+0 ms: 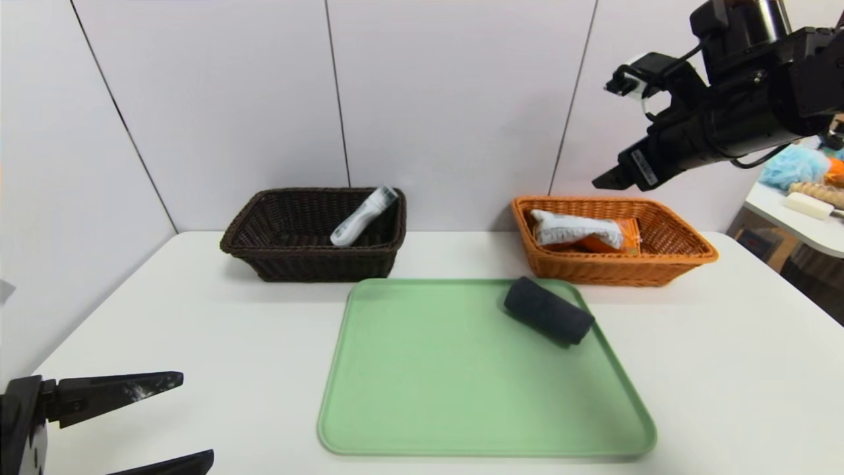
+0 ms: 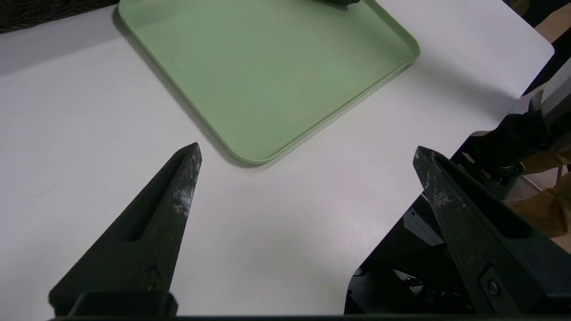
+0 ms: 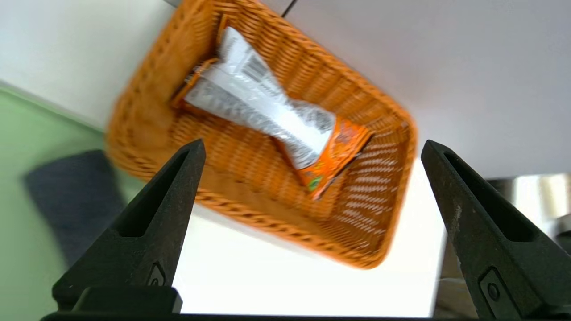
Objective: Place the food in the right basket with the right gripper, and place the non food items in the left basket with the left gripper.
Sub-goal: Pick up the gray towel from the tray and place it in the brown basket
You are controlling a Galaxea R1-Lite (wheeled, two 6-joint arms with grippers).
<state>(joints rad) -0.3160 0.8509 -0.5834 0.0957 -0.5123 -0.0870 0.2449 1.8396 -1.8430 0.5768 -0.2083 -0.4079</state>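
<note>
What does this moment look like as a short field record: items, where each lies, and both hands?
snack packet: lying inside the orange basket
white tube: leaning in the dark basket
cloth roll: on the green tray, far right corner
right hand: open, empty, raised above the orange basket
left hand: open, empty, raised above the table's near left part
left to sort: the cloth roll
</note>
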